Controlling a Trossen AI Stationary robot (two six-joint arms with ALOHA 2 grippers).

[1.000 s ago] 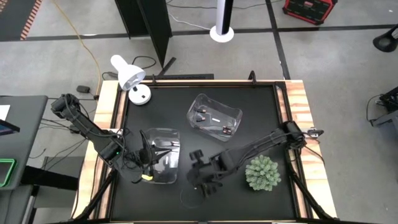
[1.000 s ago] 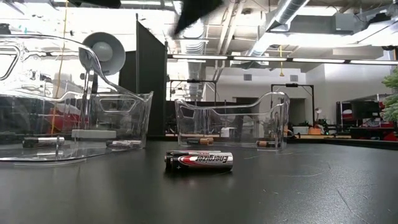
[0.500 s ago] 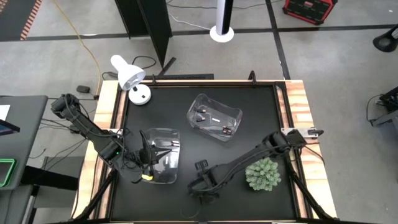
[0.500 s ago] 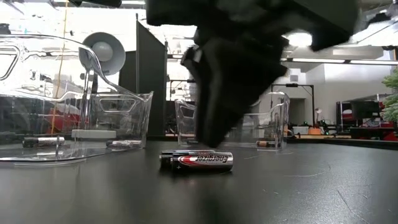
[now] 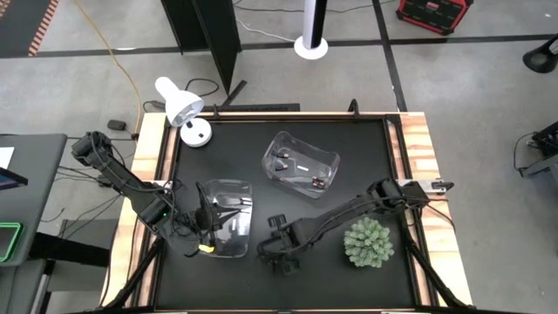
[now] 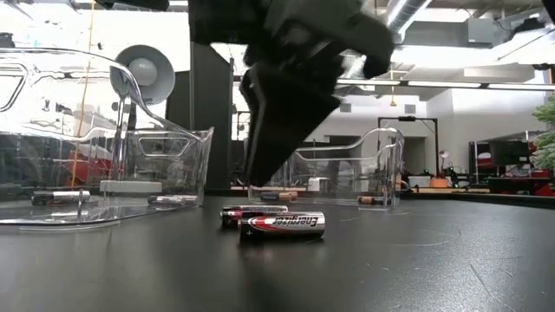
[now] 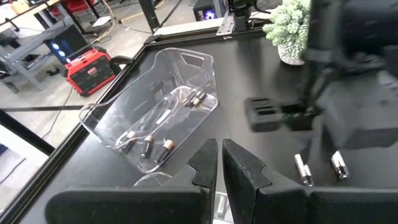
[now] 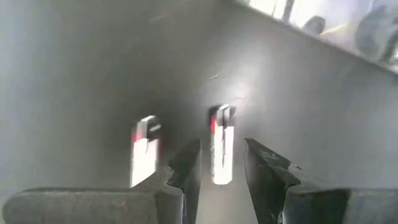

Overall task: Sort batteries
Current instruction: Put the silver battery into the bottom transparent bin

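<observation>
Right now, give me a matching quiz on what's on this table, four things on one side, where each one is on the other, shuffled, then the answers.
Things:
1. white desk lamp
2. small green plant
3. two loose batteries
4. left gripper

Places:
A. bare black tabletop, just under the right gripper
B. near right part of the table, beside the right arm
C. over the near left clear bin
D. far left corner of the table

Pairs: 1-D, 2-B, 3-A, 4-C
</observation>
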